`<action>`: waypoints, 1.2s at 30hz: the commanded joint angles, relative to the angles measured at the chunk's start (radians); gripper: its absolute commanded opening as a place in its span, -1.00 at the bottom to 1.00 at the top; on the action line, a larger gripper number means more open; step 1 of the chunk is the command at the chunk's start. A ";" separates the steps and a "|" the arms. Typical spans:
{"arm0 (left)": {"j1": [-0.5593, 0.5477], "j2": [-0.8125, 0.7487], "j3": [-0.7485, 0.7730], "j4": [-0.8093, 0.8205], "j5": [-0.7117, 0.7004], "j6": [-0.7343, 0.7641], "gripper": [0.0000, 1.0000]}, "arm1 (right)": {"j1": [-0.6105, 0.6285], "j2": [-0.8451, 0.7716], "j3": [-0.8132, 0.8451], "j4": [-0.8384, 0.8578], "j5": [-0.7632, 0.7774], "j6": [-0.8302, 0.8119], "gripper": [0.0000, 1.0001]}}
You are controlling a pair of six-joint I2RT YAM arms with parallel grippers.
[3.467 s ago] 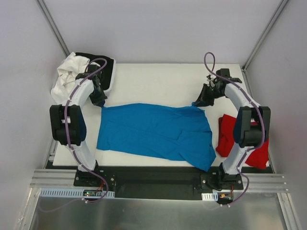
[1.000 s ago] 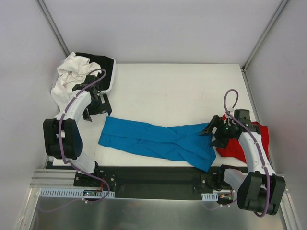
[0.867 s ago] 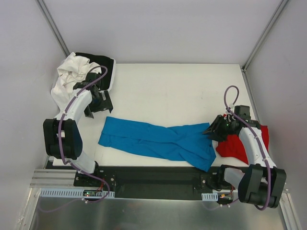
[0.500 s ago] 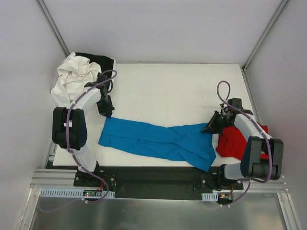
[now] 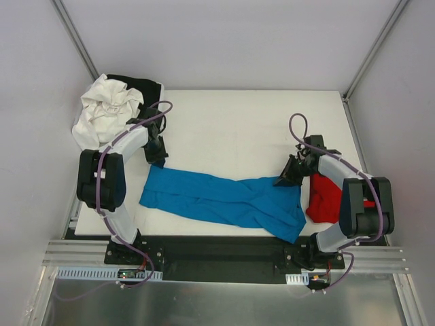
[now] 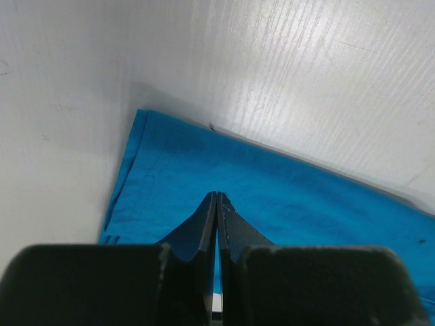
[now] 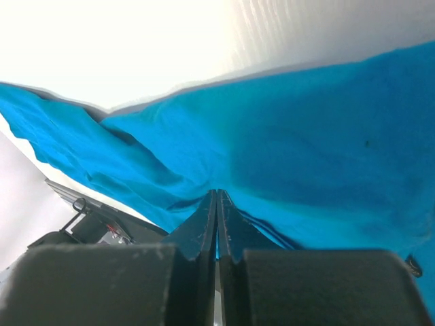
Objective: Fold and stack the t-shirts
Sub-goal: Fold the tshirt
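Blue t-shirt [image 5: 224, 200] lies along the near half of the white table [image 5: 231, 129], folded into a long, narrow band running left to right, its right end wider and reaching the near edge. Red t-shirt [image 5: 325, 200] sits bunched at the right edge, just beside the blue one's right end and partly under the right arm.

Left gripper [image 5: 158, 162] is at the band's far left corner. The wrist view shows its fingers pressed together over flat cloth.

Right gripper [image 5: 281, 181] is at the far right corner, fingers likewise together. The cloth wrinkles toward the tips and may be nipped between them, though this could not be confirmed.

White garment [image 5: 102, 112] and black garment [image 5: 148, 92] are heaped at the far left corner.
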 commanded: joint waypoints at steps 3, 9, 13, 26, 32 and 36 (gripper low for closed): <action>-0.003 -0.097 -0.083 -0.009 0.027 -0.011 -1.00 | 0.014 0.011 0.056 0.024 0.011 0.036 -0.99; -0.003 -0.114 -0.147 -0.010 0.019 -0.019 -1.00 | 0.026 0.051 0.073 0.031 0.029 0.050 -0.99; -0.003 -0.071 -0.130 0.000 0.004 -0.010 -1.00 | 0.029 0.054 0.076 0.033 0.046 0.073 -0.99; 0.026 0.025 -0.121 0.058 -0.013 0.007 -1.00 | 0.042 -0.010 0.039 0.021 0.063 0.090 -0.99; 0.088 0.062 -0.117 0.092 -0.009 0.036 -1.00 | 0.046 -0.002 0.045 0.002 0.062 0.084 -0.99; 0.092 0.067 -0.106 0.094 -0.009 0.038 -1.00 | 0.045 -0.002 0.033 -0.016 0.075 0.084 -0.99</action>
